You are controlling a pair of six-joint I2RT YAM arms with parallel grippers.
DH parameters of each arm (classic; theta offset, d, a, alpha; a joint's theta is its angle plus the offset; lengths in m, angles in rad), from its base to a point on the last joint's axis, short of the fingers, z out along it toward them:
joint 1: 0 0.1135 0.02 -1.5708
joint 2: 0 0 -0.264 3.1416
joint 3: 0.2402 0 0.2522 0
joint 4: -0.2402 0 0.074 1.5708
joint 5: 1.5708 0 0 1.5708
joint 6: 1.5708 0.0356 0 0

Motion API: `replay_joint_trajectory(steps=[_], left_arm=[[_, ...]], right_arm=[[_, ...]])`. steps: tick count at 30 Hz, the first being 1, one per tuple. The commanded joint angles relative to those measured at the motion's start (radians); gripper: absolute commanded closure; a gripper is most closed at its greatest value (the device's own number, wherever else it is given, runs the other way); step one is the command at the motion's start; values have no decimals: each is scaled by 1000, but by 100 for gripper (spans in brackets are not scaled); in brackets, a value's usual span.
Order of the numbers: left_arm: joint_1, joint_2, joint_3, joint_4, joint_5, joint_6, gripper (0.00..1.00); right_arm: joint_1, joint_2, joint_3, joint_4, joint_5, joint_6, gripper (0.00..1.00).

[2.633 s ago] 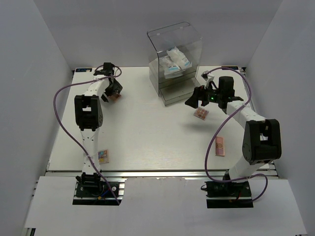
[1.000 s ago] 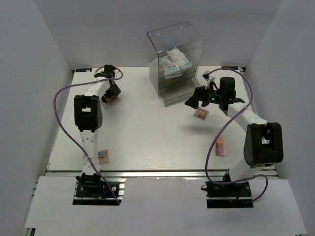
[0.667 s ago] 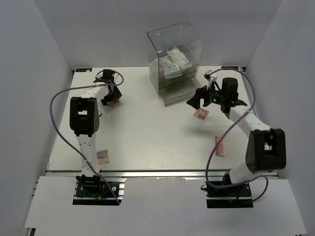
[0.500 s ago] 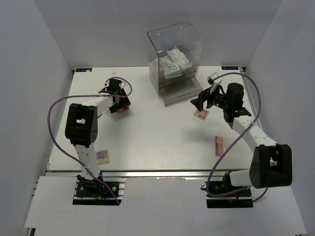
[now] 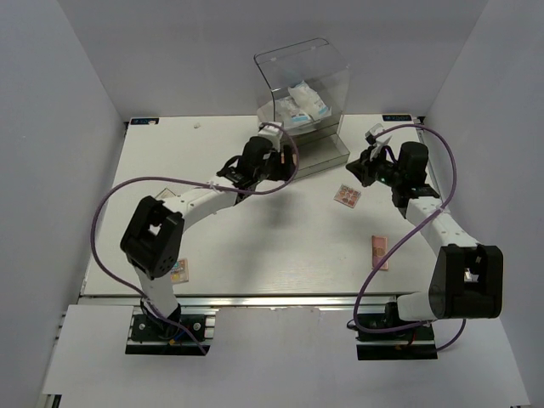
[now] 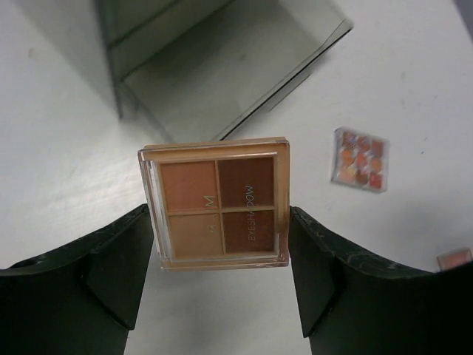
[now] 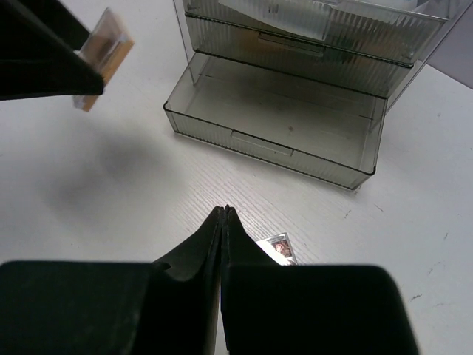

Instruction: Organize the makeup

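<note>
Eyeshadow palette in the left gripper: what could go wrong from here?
1. The left gripper pinches the eyeshadow palette only by its side edges, so it could twist or slip before reaching the open drawer.
2. The right gripper, shut and empty, hangs close to that drawer, so the arms may clash there.
3. The palette might catch on the drawer's front wall.

The eyeshadow palette (image 6: 214, 203) is glossy clear plastic, the drawer box (image 7: 281, 103) smoky transparent plastic, the table (image 7: 140, 225) matt white.

Four-pan eyeshadow palette (image 6: 214, 203) gripped, square palette (image 6: 360, 159) lying flat
</note>
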Motion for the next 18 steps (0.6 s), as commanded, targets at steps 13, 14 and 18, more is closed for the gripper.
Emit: replay_joint_trajectory(steps=[13,14,18], left_arm=[[-79,470,703,-98,-273,264,90],[-82,501,720,-100,-287,259,89],[-92,559,789,-126,-348,226,73]], right_arm=[[-49,-76,-65,33,-2,33,100],[-47,-77,-69,35,-2,36,100],[-49,-86,-85,38,-3,39,97]])
